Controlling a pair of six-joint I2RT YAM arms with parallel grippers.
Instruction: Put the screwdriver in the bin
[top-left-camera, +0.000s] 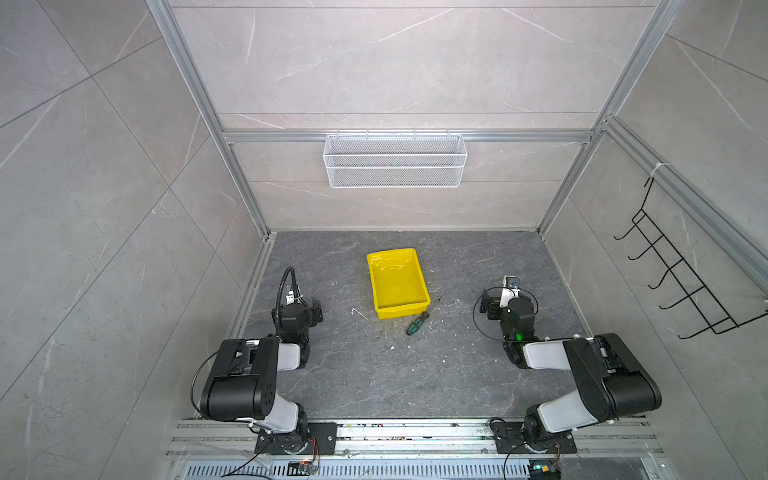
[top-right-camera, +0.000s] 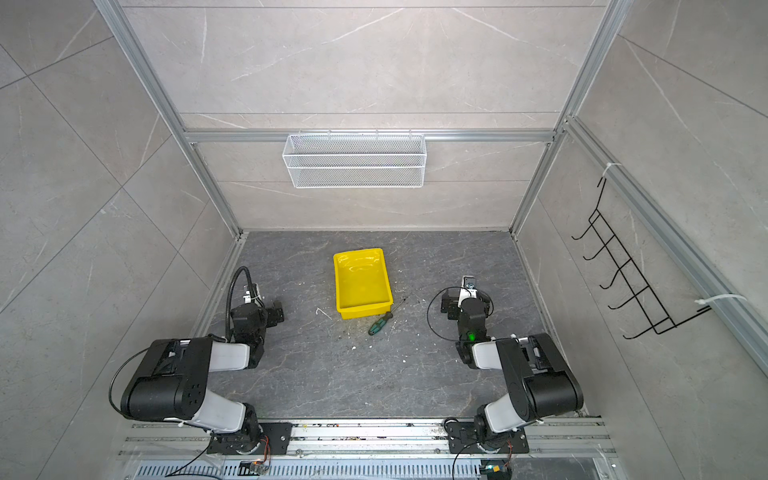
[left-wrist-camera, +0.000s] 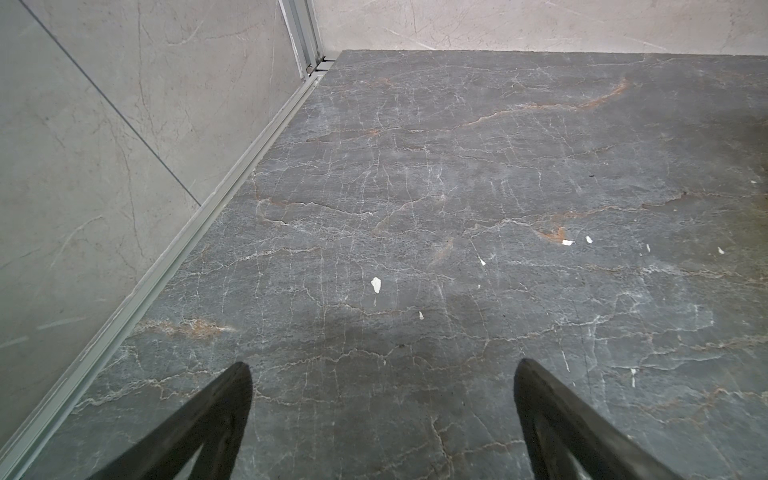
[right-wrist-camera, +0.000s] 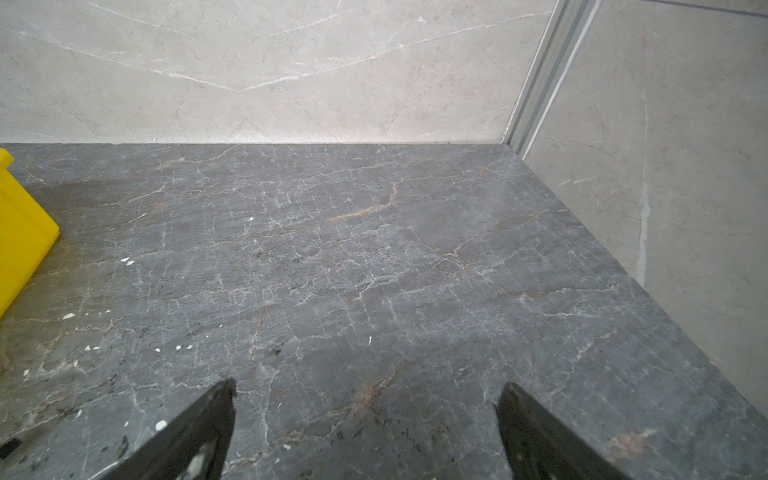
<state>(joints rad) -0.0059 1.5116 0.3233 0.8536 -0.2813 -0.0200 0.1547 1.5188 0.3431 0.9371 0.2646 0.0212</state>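
The screwdriver (top-left-camera: 417, 323) (top-right-camera: 380, 324), green-handled with a thin dark shaft, lies on the dark stone floor just off the bin's near right corner. Its shaft points back and to the right. The bin (top-left-camera: 401, 311) (top-right-camera: 365, 311) is a shallow yellow tray at mid-floor with nothing in it; its side wall (right-wrist-camera: 20, 232) also shows in the right wrist view. My left gripper (left-wrist-camera: 380, 368) is open over bare floor left of the bin. My right gripper (right-wrist-camera: 368, 386) is open over bare floor to the bin's right. Neither touches anything. The screwdriver is out of the left wrist view, and only its tip shows at the lower left edge of the right one.
A white wire mesh basket (top-left-camera: 395, 162) hangs on the back wall above the floor. A black wire hook rack (top-left-camera: 681, 274) hangs on the right wall. Aluminium frame rails edge the floor. Small white chips (left-wrist-camera: 376, 284) lie scattered on the stone.
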